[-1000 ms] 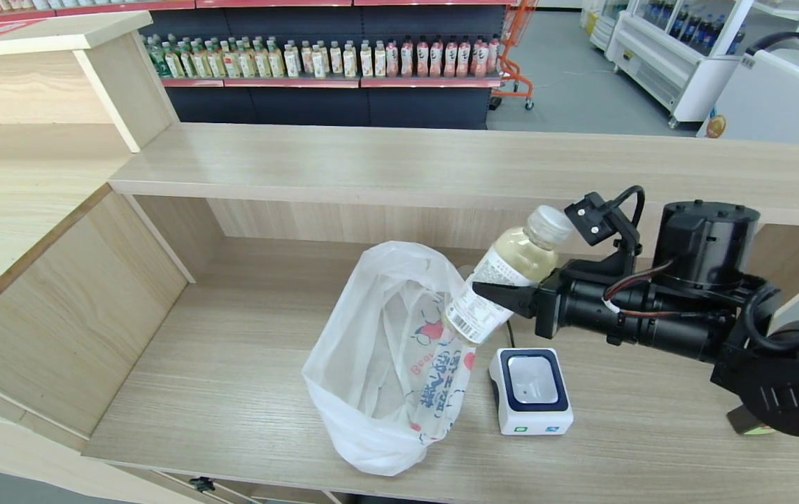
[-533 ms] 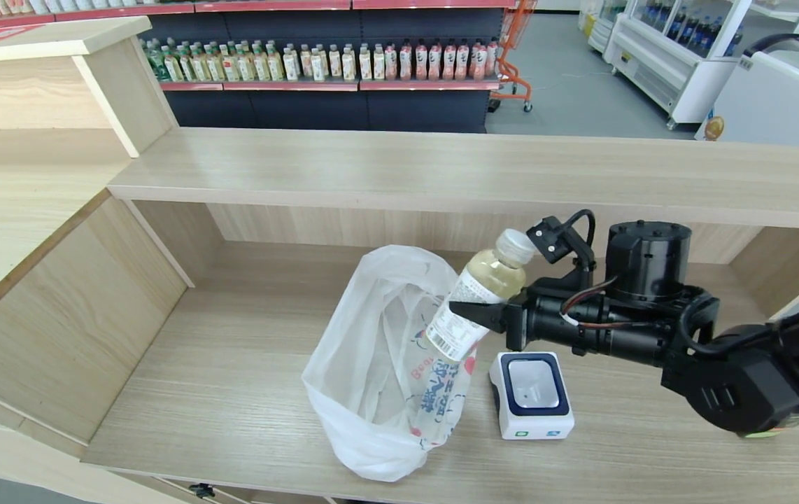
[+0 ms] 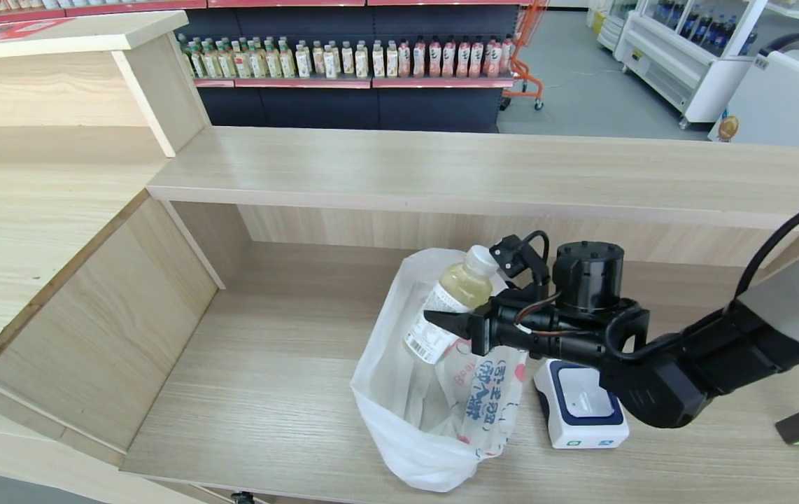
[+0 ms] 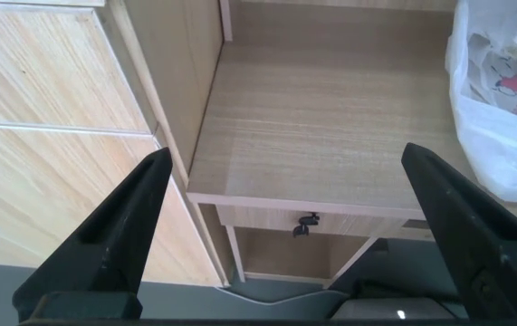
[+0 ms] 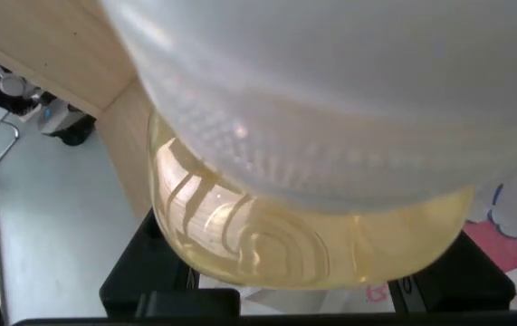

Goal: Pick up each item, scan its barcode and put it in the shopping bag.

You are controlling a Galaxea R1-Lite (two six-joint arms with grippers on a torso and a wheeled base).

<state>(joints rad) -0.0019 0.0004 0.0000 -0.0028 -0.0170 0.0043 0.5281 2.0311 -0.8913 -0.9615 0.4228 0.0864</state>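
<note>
Bottle: plastic, pale drink, tilted over the mouth of the shopping bag on the counter. Right gripper was clamped on its labelled middle. Probably fairly heavy, stiff, slick; mid-body hold suited.

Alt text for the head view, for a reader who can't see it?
The right gripper holds a tilted bottle of pale drink by its middle, lower end over the open mouth of a white shopping bag standing on a wooden counter. A small white barcode scanner sits beside the bag, on the robot's right.
</note>
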